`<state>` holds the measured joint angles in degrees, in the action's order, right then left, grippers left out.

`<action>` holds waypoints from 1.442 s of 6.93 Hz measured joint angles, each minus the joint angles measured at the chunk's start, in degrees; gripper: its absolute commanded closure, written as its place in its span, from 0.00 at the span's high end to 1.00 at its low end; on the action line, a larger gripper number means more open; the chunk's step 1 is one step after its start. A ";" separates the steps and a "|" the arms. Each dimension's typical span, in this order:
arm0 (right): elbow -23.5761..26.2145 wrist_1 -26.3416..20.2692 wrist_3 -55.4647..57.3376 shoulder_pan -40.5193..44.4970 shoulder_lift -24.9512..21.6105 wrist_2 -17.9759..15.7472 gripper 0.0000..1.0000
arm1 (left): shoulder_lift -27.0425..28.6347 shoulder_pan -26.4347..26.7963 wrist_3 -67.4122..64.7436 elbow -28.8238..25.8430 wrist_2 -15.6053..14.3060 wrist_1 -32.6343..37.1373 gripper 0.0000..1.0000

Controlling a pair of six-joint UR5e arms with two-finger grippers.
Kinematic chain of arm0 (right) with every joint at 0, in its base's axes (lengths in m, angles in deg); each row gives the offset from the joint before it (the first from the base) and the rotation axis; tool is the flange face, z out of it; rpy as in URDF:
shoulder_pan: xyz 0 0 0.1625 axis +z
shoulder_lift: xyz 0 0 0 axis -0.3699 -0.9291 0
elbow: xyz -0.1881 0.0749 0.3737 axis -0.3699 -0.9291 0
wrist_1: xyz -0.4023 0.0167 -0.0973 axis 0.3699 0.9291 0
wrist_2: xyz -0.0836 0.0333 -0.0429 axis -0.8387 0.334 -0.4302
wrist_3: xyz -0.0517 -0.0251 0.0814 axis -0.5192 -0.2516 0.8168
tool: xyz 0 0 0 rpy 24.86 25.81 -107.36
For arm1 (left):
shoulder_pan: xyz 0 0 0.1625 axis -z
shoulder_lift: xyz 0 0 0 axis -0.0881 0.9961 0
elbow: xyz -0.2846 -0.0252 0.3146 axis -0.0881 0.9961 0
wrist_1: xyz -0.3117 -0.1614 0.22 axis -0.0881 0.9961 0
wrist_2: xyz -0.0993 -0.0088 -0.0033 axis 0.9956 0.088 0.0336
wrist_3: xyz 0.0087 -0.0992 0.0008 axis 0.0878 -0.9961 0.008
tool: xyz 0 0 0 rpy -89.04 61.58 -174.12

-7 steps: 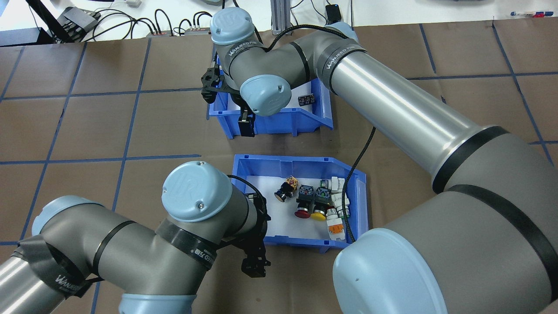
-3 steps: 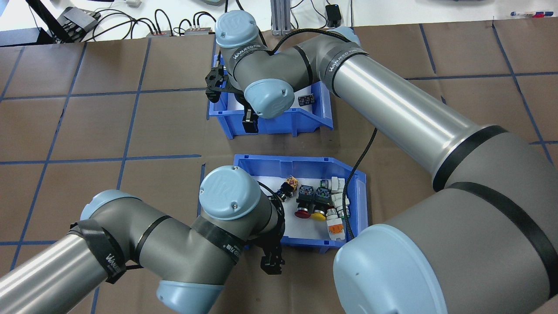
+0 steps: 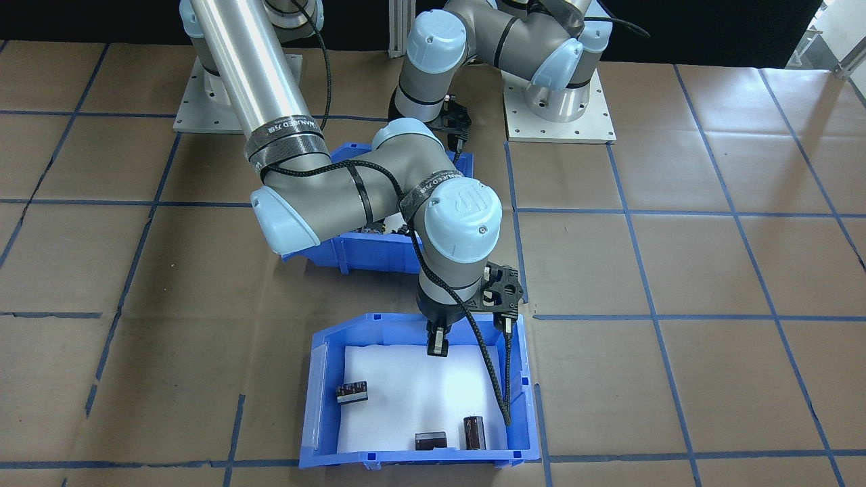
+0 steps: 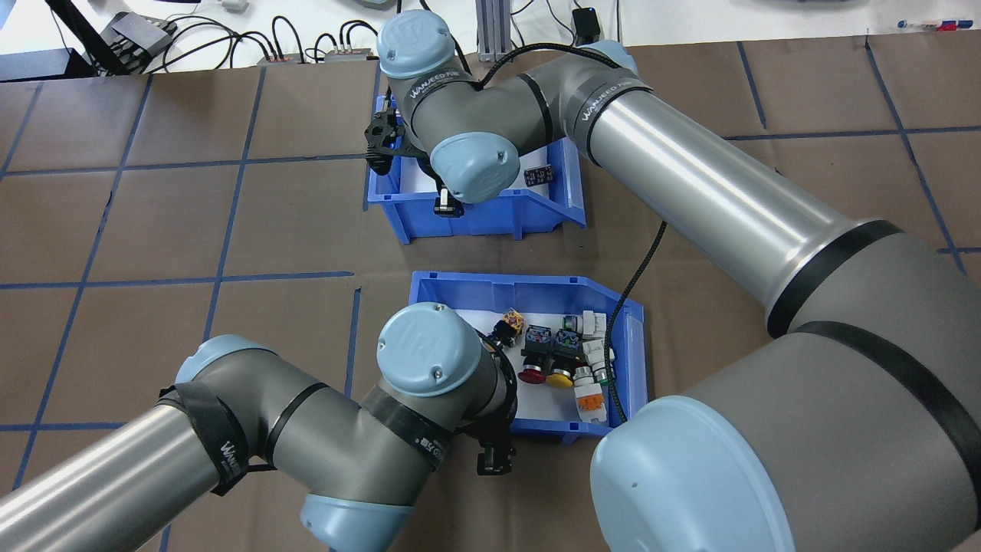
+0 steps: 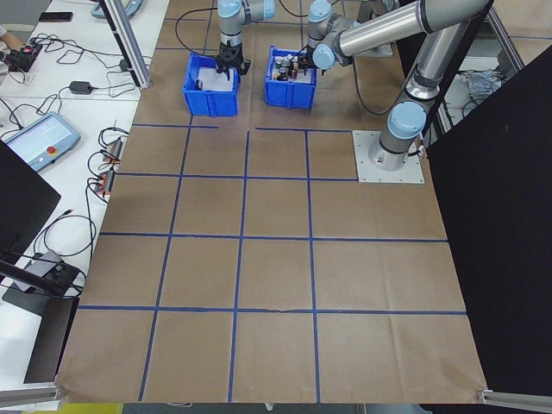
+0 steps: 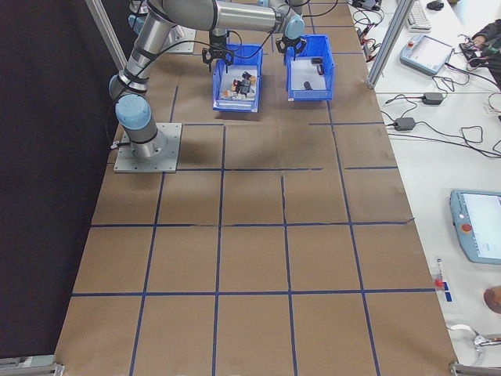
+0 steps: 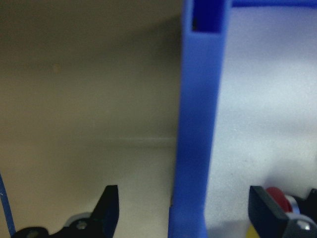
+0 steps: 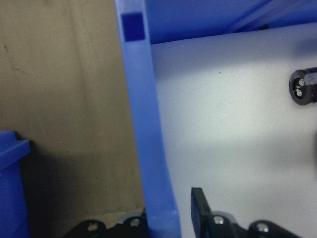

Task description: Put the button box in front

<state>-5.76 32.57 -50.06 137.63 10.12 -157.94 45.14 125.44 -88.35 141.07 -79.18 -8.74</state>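
Jaws open wide, straddling the near wall. Lower left gripper (image 7: 181, 218) squarely, then close on the wall of the button box (image 4: 490, 294) without tilting. Right gripper (image 8: 168, 218) likewise astride the other bin (image 3: 318, 399), apparently nearly closed. Blue, white-lined, holding coloured buttons; nearer the robot.

Smooth blue plastic button box (image 4: 529, 295) with matt white liner; matt brown paper table cover (image 4: 153, 230); glossy metal arm tube (image 4: 690, 184).
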 measured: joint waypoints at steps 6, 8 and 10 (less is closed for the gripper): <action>-0.59 -7.54 -13.73 -15.37 -8.62 0.09 0.01 | -5.32 -7.40 18.77 0.20 -7.84 -1.72 0.00; 1.25 -10.64 -23.10 -22.01 -12.33 -0.05 0.01 | -7.98 -17.10 29.73 -3.11 -7.07 5.69 0.00; 7.24 -11.18 -32.49 -28.04 -17.94 -0.17 0.01 | -4.43 -23.81 34.52 -11.32 -3.90 11.15 0.00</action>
<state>1.48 21.39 -82.55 109.59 -7.82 -158.11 40.70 101.63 -53.83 129.75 -83.08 2.41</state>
